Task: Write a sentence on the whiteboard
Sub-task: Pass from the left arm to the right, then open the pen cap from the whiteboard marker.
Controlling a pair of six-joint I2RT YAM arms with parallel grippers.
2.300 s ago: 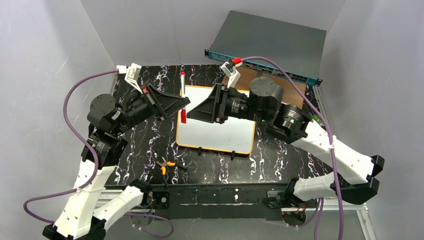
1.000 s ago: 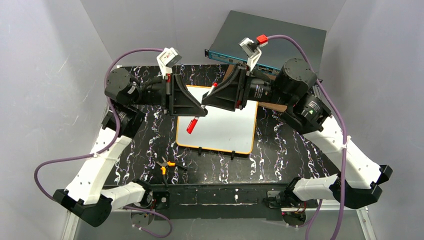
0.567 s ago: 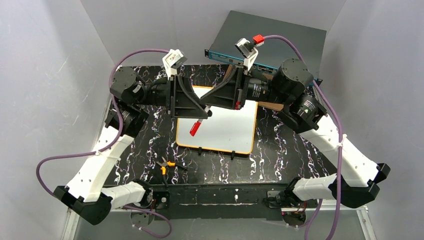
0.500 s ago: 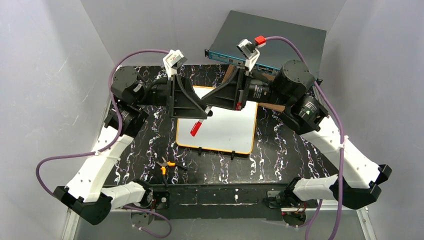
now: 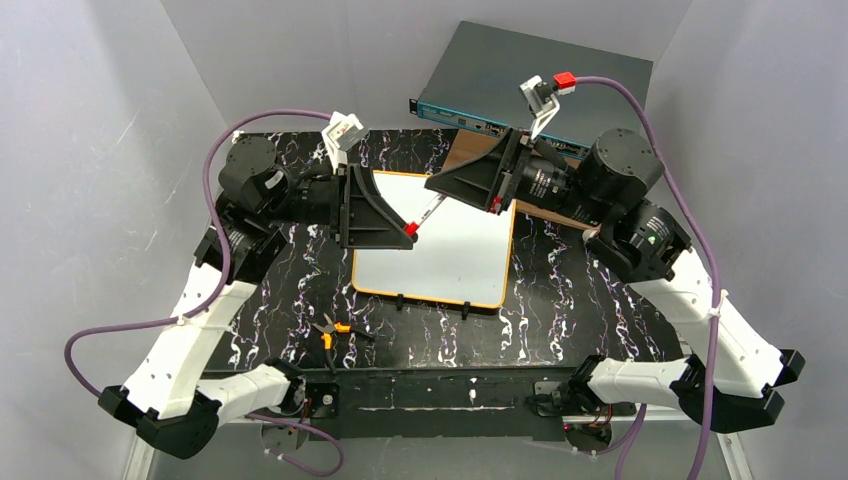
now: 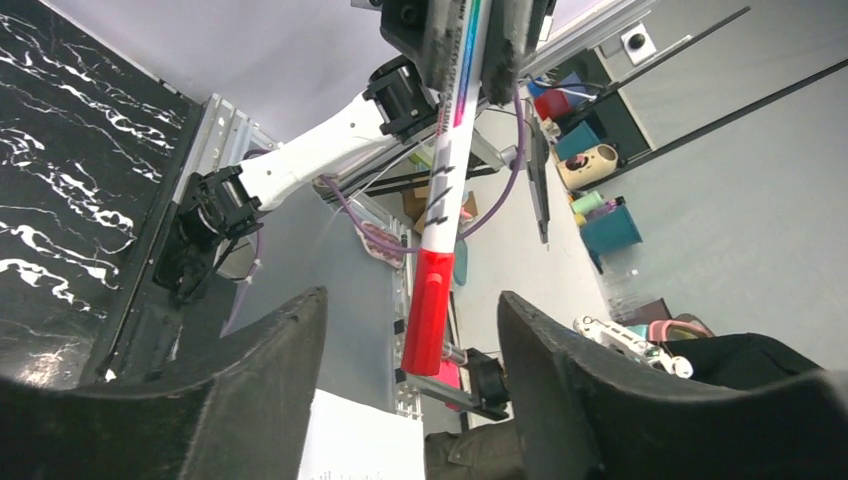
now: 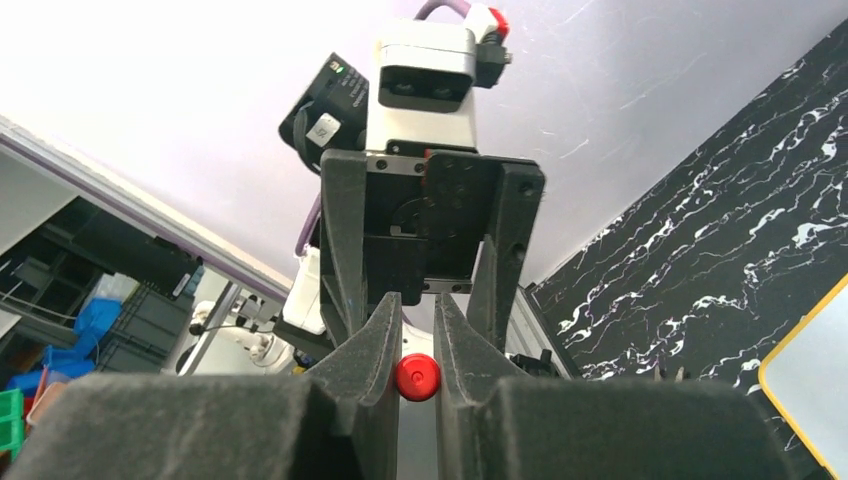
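The right pincer (image 7: 417,305) pinches the marker (image 6: 450,170) by its barrel. The left pincer (image 6: 410,315) is spread around the red cap (image 6: 428,310) without touching it. The left should probably close squarely on the cap, then pull straight along the marker.

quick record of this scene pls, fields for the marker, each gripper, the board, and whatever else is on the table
marker: white body with red cap on, over the board's upper left in the top view
right gripper: shut on the marker body
left gripper: open, one finger on either side of the red cap, gap on both sides
whiteboard: flat on the table, no writing visible
other: pliers near the front edge; grey box behind the board
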